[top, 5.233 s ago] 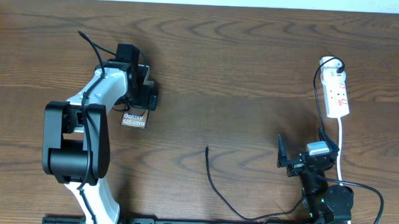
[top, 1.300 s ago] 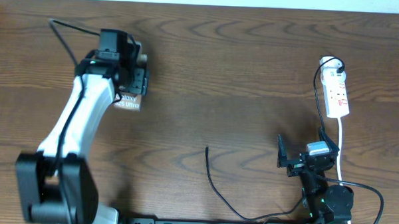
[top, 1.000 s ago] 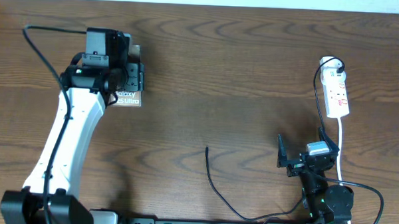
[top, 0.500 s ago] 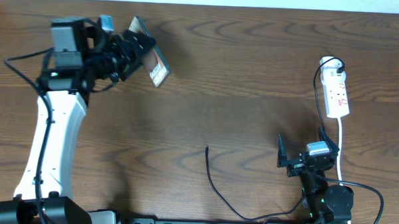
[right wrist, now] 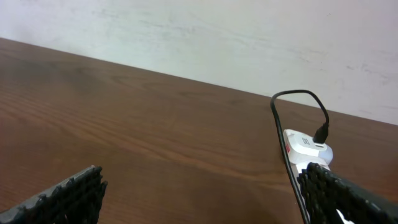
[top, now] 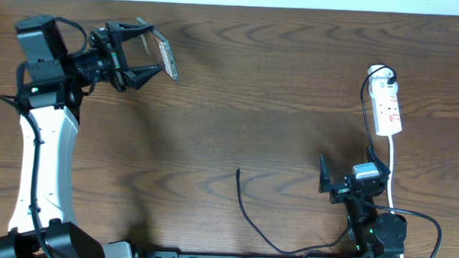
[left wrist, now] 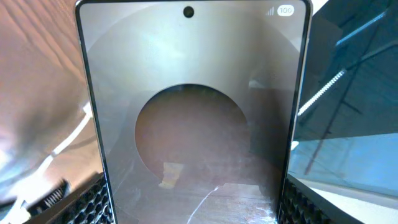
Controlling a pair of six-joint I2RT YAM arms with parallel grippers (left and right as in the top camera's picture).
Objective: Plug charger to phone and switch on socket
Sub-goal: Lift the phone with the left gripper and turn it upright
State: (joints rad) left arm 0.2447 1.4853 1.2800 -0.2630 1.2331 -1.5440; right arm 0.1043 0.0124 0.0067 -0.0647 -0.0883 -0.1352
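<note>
Left gripper (top: 149, 49) clamped on phone (top: 166, 58) by its long edges, well left of socket (top: 387, 108). Slab likely rigid, slick, fragile. Right gripper (top: 348, 181) fingers apart, near socket.

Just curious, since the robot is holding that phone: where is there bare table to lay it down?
The wide table middle, between the held phone and the socket, past the charger tip, is bare. Crowded: the right edge, with socket, white cord and right arm.

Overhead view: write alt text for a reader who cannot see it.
The left end effector holds the phone tilted at far left. The charger lies loose at front centre; the right end effector sits open near the socket.
</note>
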